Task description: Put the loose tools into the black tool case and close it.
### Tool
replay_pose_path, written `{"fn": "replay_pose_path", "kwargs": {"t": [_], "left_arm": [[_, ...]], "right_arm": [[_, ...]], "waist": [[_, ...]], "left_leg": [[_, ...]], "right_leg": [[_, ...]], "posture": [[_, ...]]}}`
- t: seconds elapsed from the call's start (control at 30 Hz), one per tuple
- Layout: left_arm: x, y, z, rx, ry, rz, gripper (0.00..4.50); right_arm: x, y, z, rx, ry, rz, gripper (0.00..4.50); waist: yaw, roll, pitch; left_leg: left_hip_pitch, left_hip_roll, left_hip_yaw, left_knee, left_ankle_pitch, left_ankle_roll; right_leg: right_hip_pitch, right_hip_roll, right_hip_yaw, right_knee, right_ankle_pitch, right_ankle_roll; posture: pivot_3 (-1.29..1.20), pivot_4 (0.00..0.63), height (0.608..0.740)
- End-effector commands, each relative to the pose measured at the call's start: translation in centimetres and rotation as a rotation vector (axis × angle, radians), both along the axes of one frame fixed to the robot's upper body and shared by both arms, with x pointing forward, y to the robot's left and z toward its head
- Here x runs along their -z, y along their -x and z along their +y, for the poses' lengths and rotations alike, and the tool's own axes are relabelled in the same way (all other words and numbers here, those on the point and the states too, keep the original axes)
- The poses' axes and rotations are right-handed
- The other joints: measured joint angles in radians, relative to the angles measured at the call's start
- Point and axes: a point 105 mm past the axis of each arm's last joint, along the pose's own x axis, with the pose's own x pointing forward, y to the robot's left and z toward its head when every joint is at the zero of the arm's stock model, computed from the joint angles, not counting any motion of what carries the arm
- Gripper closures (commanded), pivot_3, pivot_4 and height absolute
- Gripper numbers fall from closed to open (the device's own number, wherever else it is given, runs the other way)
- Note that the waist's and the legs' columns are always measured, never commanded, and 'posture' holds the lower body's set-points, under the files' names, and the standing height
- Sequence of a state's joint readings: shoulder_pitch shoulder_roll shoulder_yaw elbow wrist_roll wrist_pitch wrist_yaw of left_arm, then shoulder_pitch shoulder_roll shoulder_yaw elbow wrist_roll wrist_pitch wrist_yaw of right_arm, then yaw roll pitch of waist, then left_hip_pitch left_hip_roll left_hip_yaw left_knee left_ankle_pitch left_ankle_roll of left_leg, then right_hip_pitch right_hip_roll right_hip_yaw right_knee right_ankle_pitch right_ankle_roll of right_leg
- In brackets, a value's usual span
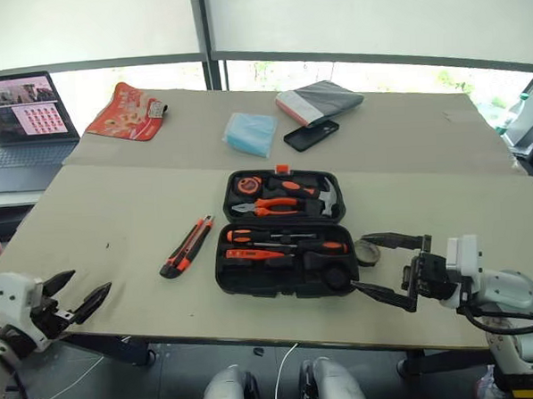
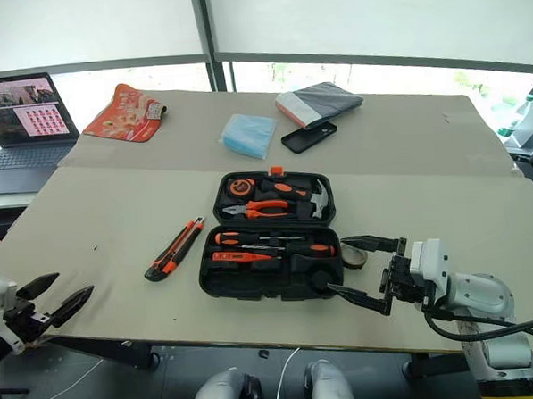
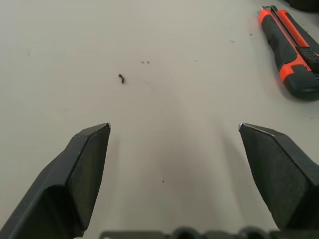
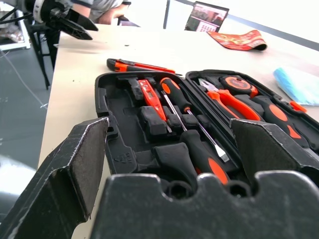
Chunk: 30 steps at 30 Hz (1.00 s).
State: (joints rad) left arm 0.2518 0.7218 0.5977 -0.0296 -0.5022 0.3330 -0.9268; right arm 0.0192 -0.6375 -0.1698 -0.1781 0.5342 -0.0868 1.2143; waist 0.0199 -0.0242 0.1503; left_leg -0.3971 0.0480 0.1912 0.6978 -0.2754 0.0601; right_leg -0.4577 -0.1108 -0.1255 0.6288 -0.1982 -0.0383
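The black tool case lies open at the table's middle. Its near half holds two orange-and-black screwdrivers and a slim orange one. An orange-and-black utility knife lies loose on the table just left of the case; the left wrist view has it ahead and to one side. A small greyish tape ring rests against the case's right side. My left gripper hangs open and empty over the front left edge. My right gripper stands open beside the case's right end, near the ring, holding nothing.
Pliers, a hammer and a tape measure sit in the case's far half. Farther back are a phone, a blue pack, a folded grey cloth and a red mat. A laptop stands far left.
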Motion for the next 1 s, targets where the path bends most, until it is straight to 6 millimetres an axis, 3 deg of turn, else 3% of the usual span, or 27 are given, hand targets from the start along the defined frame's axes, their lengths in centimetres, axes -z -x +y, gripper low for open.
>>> {"fn": "replay_pose_path", "kwargs": {"t": [0.03, 0.27, 0.33, 0.47, 0.57, 0.73, 0.87, 0.97, 1.0], "left_arm": [[-3.1, -3.1, -6.1, 0.175, 0.021, -0.019, 0.07], [-0.9, -7.5, -8.7, 0.028, -0.05, 0.037, 0.07], [-0.2, -8.1, -9.3, 0.005, -0.058, 0.054, 0.07], [0.9, -8.4, -11.7, 0.095, -0.052, 0.073, 0.07], [1.6, -8.7, -12.6, 0.126, -0.056, 0.102, 0.86], [2.1, -8.9, -11.9, 0.1, -0.085, 0.116, 2.68], [-0.6, -9.5, -10.3, 0.1, -0.07, -0.048, 2.72], [-4.5, -8.8, -11.4, 0.297, -0.04, -0.24, 2.72], [-6.0, -7.5, -13.6, 0.5, -0.035, -0.292, 2.72]], "right_arm": [[-1.9, -0.1, 1.3, -0.064, -0.03, -0.072, 0.0], [-2.4, -0.2, 2.5, -0.09, -0.059, -0.079, 0.0], [-2.5, -0.1, 2.7, -0.092, -0.064, -0.079, 0.0], [-2.9, -0.2, 2.9, -0.098, -0.066, -0.08, 0.0], [-3.3, -0.3, 3.0, -0.096, -0.07, -0.08, 0.0], [-3.4, -0.2, 3.2, -0.095, -0.076, -0.076, 0.0], [-3.5, -0.1, 3.1, -0.087, -0.079, -0.078, 0.0], [-3.5, -0.1, 2.9, -0.081, -0.071, -0.081, 0.0], [-3.8, -0.3, 2.7, -0.076, -0.07, -0.082, 0.0]], "waist": [[0.004, 0.0, 0.0], [-0.014, 0.001, -0.001], [-0.015, 0.0, 0.0], [-0.014, 0.0, 0.0], [-0.008, 0.001, 0.0], [-0.005, 0.001, -0.001], [-0.006, 0.001, -0.001], [-0.009, 0.0, 0.0], [-0.009, 0.0, 0.0]], "left_leg": [[0.0, 0.0, 0.0, 0.0, 0.001, -0.002], [0.0, -0.002, 0.002, -0.004, 0.004, -0.004], [0.0, -0.001, 0.003, -0.003, 0.008, 0.002], [0.001, 0.0, 0.003, -0.003, 0.006, -0.007], [0.002, 0.001, 0.002, -0.003, 0.006, -0.01], [0.002, 0.0, 0.002, -0.003, 0.006, -0.009], [0.002, 0.0, 0.002, -0.003, 0.006, -0.008], [0.001, 0.001, 0.002, -0.003, 0.006, -0.009], [0.0, 0.001, 0.002, -0.003, 0.006, -0.009]], "right_leg": [[0.0, 0.0, 0.0, 0.0, 0.0, 0.0], [0.003, 0.003, 0.003, 0.002, 0.005, 0.007], [0.002, 0.007, 0.002, 0.002, 0.005, 0.005], [0.002, 0.012, 0.003, 0.002, 0.004, 0.005], [0.002, 0.007, 0.003, 0.003, 0.004, 0.005], [0.003, 0.005, 0.003, 0.003, 0.004, 0.004], [0.003, 0.004, 0.003, 0.003, 0.004, 0.004], [0.001, 0.005, 0.002, 0.003, 0.004, 0.004], [0.0, 0.005, 0.002, 0.003, 0.004, 0.004]], "posture": [[0.0, 0.15, 0.74], [0.0, 0.15, 0.74], [0.0, 0.15, 0.74], [0.0, 0.15, 0.74], [0.0, 0.15, 0.74], [0.0, 0.15, 0.74], [0.0, 0.15, 0.74], [0.0, 0.15, 0.74], [0.0, 0.15, 0.74]]}}
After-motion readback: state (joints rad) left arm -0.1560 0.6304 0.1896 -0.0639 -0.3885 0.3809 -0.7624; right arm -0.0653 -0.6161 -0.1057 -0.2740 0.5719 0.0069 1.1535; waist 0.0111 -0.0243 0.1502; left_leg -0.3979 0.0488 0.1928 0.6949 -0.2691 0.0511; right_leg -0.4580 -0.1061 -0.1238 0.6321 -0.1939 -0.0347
